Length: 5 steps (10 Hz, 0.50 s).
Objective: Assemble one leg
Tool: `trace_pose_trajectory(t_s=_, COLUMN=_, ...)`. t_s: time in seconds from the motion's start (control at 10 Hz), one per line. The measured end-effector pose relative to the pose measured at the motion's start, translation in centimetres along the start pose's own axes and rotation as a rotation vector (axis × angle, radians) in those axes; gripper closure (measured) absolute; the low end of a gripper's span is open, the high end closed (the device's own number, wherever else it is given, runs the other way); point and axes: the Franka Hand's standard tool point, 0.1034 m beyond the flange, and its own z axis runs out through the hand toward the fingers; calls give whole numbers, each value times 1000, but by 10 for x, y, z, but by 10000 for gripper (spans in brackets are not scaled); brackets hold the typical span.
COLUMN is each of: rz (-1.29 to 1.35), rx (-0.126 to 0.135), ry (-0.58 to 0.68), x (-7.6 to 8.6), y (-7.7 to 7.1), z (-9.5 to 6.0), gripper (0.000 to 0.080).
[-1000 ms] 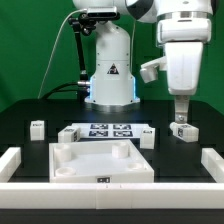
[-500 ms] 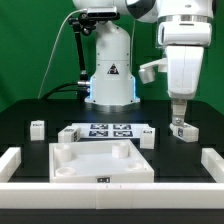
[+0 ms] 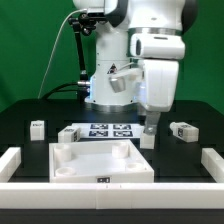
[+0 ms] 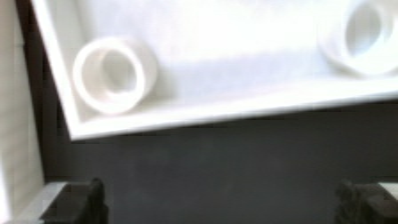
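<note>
Small white legs with tags lie on the black table: one at the exterior view's right (image 3: 183, 130), one at its left (image 3: 37, 127), and one (image 3: 147, 138) beside the marker board. My gripper (image 3: 150, 124) hangs over bare table in front of that middle leg. In the wrist view my gripper (image 4: 224, 200) is open with nothing between the dark fingertips (image 4: 75, 200). That blurred view looks down on the large white panel (image 4: 231, 75) with its round corner recesses. The panel (image 3: 62, 152) lies at the front centre.
The marker board (image 3: 105, 130) lies behind the panel, with another small white block (image 3: 68, 133) at its left end. White border walls stand at the left (image 3: 10, 160), right (image 3: 212, 160) and front. The robot base (image 3: 110, 80) stands behind.
My arm has swung from over the right-hand leg toward the exterior view's left, now above bare table to the right of the panel. The right-hand leg stays on the table.
</note>
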Motion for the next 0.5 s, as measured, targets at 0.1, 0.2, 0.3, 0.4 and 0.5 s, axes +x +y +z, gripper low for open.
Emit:
trace_pose_trajectory(t_s=0.1, rz=-71, rx=9, ry=-2, x=-19, y=-2, z=4, gripper=150)
trace_pose_trajectory(t_s=0.2, rz=-59, rx=13, ry=-4, x=-27, y=-3, z=6, gripper=150)
trace_pose_trajectory(t_s=0.3, rz=-61, rx=13, ry=-3, x=-25, y=-3, z=6, gripper=150)
trace_pose_trajectory(t_s=0.4, rz=-62, rx=13, ry=-2, x=-24, y=-3, z=6, gripper=150)
trace_pose_trajectory(t_s=0.5, rz=-61, rx=13, ry=-3, x=-25, y=-3, z=6, gripper=150)
